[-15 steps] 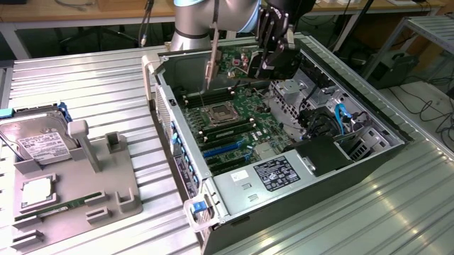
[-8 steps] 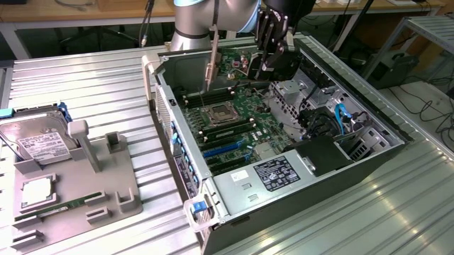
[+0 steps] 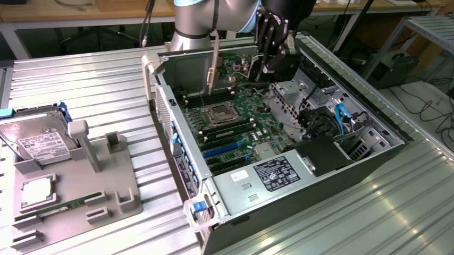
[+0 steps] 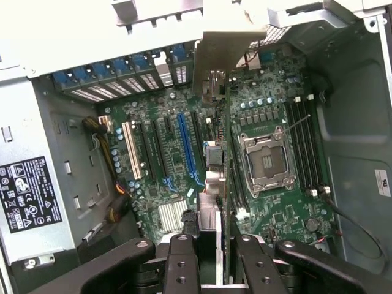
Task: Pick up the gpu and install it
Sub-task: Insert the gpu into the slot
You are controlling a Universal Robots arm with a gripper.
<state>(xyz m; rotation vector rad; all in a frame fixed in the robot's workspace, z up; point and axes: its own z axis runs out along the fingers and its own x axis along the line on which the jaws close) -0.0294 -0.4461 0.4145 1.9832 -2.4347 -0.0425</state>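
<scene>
Ribbed metal desk (image 3: 85,79) carrying an open computer case (image 3: 333,186), with the robot arm (image 3: 206,16) reaching into it.
The jaws are clamped on one end of the gpu (image 4: 227,153), which stands on edge over the motherboard (image 3: 245,114). It sits between the blue expansion slot (image 4: 187,147) and the CPU socket (image 4: 264,158), its metal bracket (image 4: 220,58) toward the case's slotted rear wall. At the exterior view's left, well apart, a hard drive (image 3: 39,139) sits in a grey holder (image 3: 106,186).

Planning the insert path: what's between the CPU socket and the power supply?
Exterior view: rows of black and blue slots and a small finned heatsink.
</scene>
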